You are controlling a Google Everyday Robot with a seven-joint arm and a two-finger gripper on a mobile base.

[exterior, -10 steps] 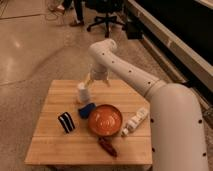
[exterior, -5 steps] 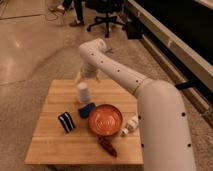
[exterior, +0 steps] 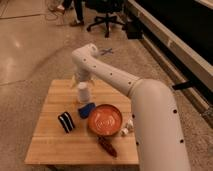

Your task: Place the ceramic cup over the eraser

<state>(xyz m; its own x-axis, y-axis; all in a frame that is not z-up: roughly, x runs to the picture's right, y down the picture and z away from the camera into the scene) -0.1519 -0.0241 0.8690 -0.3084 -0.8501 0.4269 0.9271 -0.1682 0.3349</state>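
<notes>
The ceramic cup point(exterior: 83, 94) is small and white and stands upright on the wooden table point(exterior: 50, 145), near its far middle. My gripper point(exterior: 80, 82) hangs straight down right over the cup, a little above its top rim. The eraser point(exterior: 65, 122), a black block with white stripes, lies on the table to the front left of the cup, about a cup's height away from it. My white arm arches in from the right, over the table's far side.
A blue lump point(exterior: 86, 109) lies just in front of the cup. An orange bowl point(exterior: 105, 120) sits to its right. A white bottle point(exterior: 127, 127) lies by the bowl's right rim, and a dark red object point(exterior: 106, 146) lies in front of the bowl. An office chair stands far behind.
My arm has swung a little to the left and the gripper has come down closer onto the cup. The cup and the other things have not moved.
</notes>
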